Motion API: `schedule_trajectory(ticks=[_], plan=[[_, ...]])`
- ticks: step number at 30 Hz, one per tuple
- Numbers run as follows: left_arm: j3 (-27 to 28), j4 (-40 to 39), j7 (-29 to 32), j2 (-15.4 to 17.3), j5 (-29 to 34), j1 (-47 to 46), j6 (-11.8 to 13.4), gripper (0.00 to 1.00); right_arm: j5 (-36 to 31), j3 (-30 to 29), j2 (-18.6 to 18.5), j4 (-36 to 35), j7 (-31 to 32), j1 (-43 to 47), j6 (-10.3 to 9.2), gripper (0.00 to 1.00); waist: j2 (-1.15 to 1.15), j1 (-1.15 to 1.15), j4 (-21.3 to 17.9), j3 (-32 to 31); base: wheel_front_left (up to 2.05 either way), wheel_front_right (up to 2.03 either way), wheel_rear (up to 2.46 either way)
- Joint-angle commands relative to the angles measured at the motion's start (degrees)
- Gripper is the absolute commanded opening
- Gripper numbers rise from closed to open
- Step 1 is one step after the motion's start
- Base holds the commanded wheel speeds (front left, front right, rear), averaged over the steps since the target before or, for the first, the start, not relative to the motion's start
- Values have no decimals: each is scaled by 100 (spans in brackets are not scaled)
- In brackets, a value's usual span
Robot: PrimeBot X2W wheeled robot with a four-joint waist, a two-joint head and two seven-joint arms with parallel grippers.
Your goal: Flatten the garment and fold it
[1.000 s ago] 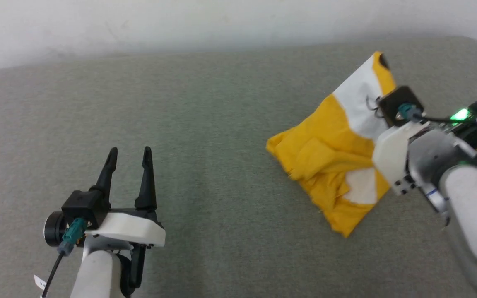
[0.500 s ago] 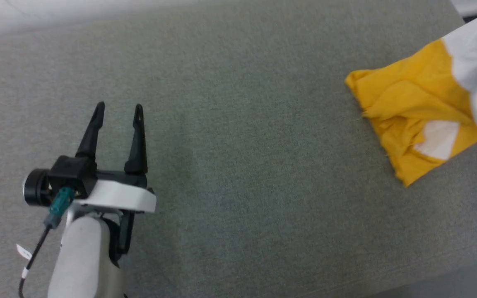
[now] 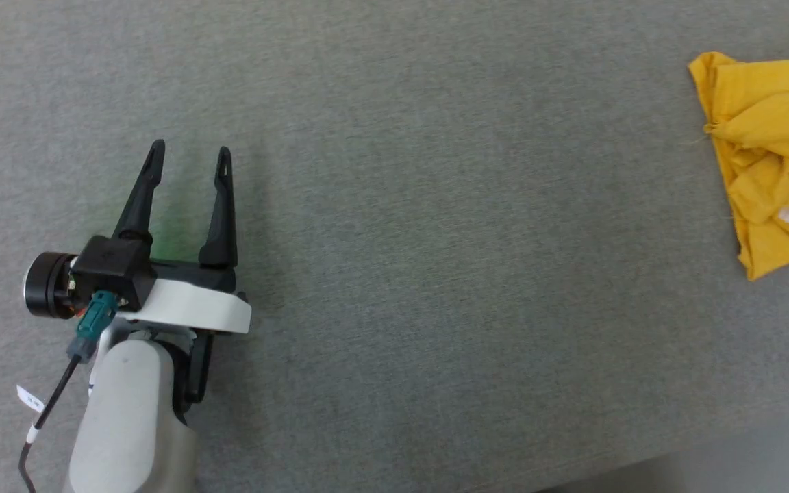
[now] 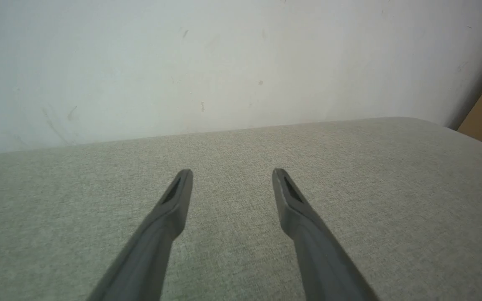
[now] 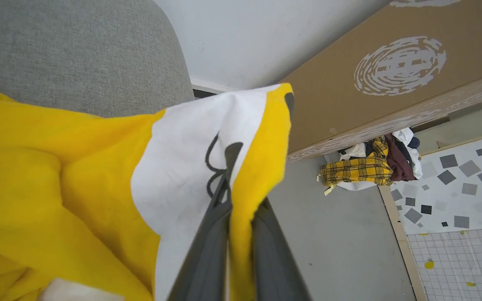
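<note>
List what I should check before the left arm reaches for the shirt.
1. Right grip: ok. The right gripper has its jaws shut on a fold of the shirt.
2. Left gripper free: ok. Jaws open and empty, over the table.
3. Shirt flat: not ok. It is bunched and creased.
4. Shirt framed in the head view: not ok. It is cut off at the right edge.
5. Path from left gripper to shirt: ok. Bare table lies between them.
6. Shirt wholly on the table: cannot tell.
</note>
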Motion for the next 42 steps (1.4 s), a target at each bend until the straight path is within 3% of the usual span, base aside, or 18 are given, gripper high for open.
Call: schedule_trajectory(ticks=[1,2,11,18,28,34,42], plan=[[-11,30,-25,39,-16,-52,-23,100,-133,-155,79,55,-209,-86,-14,56,0,-1,168,2,0,0,0],[-15,52,-25,37,-31,-47,-24,100,-180,-217,94,91,-288,-73,-14,100,0,-1,204,-40,0,0,0],[-86,210,-26,-125,-178,125,-4,100,-172,-775,93,210,-882,177,-14,100,0,-1,549,-757,0,0,0],[-149,484,-26,-293,-367,498,2,100,546,-774,76,-107,-1352,879,-14,100,0,-1,988,-1700,0,0,0],[-364,787,-27,-413,-623,853,-32,100,1900,-392,660,-2142,-1631,2536,-14,100,0,-1,1575,-2418,0,0,0],[-446,907,-27,-440,-754,927,4,100,2207,-143,1292,-3435,-1626,3450,-14,100,0,-1,1782,-2543,0,0,0],[-580,1017,-27,-455,-840,993,63,100,2251,229,1886,-4219,-1702,4266,-14,100,0,-1,1957,-2637,0,0,0]])
